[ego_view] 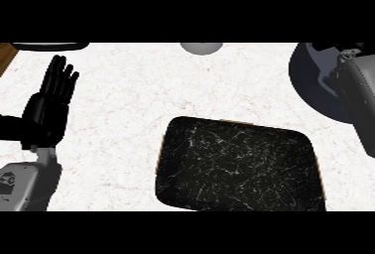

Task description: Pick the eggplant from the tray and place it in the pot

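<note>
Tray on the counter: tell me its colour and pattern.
The tray is black with fine whitish scratch-like veins, seen in the head view.

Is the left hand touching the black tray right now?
Apart. The head view shows the left hand open, fingers up, at the left edge, with bare white counter between it and the tray.

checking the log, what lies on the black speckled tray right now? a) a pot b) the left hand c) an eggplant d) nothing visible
d: the black speckled tray shows only its bare surface, and the open left hand stands apart at the view's left.
</note>
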